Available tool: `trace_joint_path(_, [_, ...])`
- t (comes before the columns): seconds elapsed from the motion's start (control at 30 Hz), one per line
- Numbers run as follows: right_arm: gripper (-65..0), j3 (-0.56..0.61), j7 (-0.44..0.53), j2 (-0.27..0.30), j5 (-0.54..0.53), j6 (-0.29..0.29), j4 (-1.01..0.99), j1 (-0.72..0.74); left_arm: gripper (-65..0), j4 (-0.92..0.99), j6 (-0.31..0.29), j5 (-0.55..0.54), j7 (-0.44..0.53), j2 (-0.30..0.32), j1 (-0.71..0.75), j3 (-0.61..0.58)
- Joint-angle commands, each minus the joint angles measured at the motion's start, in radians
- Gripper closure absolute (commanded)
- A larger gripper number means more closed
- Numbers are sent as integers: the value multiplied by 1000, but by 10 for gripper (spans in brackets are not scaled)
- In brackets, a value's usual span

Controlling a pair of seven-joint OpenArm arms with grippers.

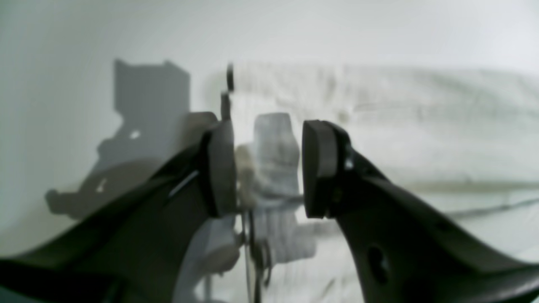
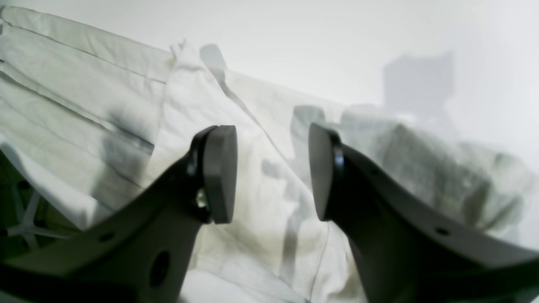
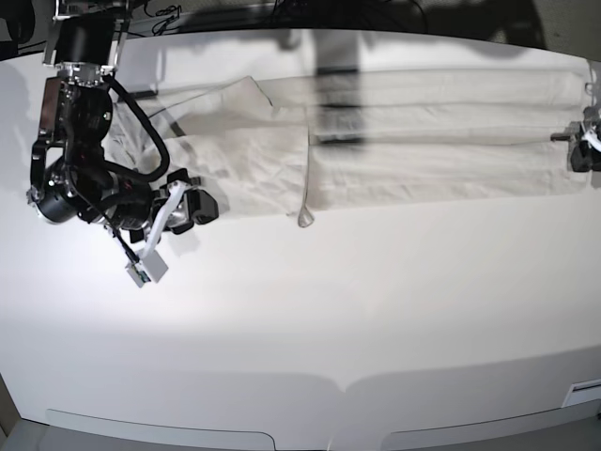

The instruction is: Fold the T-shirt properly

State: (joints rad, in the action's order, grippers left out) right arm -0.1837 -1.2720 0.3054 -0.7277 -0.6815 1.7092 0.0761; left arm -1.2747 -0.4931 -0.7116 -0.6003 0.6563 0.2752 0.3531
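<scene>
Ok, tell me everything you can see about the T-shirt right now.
The T-shirt is a plain off-white garment of soft, creased woven-looking cloth. It lies flat on the white table, stretched into a long band across the far side, folded lengthwise with straight fold lines running along it. One end is turned over into a rumpled flap with a small corner pointing toward the near edge. Neither pincer grips it; both stand open.

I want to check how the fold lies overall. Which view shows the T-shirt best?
The base view: the T-shirt lies stretched across the table's far side, visible nearly whole. The right wrist view shows the turned-over flap and part of the folded band close up; the left wrist view shows a blurred portion.
</scene>
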Motion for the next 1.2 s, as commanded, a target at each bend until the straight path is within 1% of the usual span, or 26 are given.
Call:
trace_joint_path(0.0, [-280,-6,19,10,-15,1,16,11,-266,-15,0,-12,13,30,8,18])
trace_joint_path(0.2, [-280,-6,20,10,-16,1,16,-16,-267,-14,-5,-11,-20,32,75,99])
trace_joint_path(0.27, [-280,-6,19,10,-15,1,16,-19,-267,-14,-24,-24,-22,32,96,145])
trace_joint_path(0.33, [-280,-6,20,10,-16,1,16,-22,-269,-14,-55,-72,-47,31,118,195])
trace_joint_path(0.4, [-280,-6,19,10,-16,1,16,-22,-269,-11,-109,-156,-88,31,138,227])
trace_joint_path(0.43, [-280,-6,19,10,-16,1,16,-22,-269,-4,-132,-193,-100,31,145,230])
trace_joint_path(0.53, [-280,-6,19,10,-16,1,16,-22,-269,54,-168,-269,-114,28,148,229])
trace_joint_path(0.6, [-280,-6,19,10,-16,1,16,-24,-269,108,-203,-323,-126,28,145,230])
trace_joint_path(0.7, [-280,-6,19,10,-16,1,16,-24,-269,187,-205,-389,-161,28,138,230])
trace_joint_path(0.8, [-280,-6,26,10,-17,1,16,-24,-269,254,-205,-449,-117,28,137,230])
trace_joint_path(0.87, [-280,-6,27,10,-17,1,16,-24,-269,286,-205,-453,-79,27,134,230])
trace_joint_path(0.97, [-280,-6,36,10,-17,1,16,-24,-269,327,-205,-453,-105,17,103,229])
trace_joint_path(1.03, [-280,-6,36,10,-16,1,16,-24,-269,346,-205,-469,-135,-5,76,229])
trace_joint_path(1.1, [-280,-6,35,10,-16,1,16,-24,-269,350,-205,-468,-149,-39,44,229])
trace_joint_path(1.17, [-280,-6,35,10,-16,1,16,-24,-269,350,-205,-468,-186,-72,13,229])
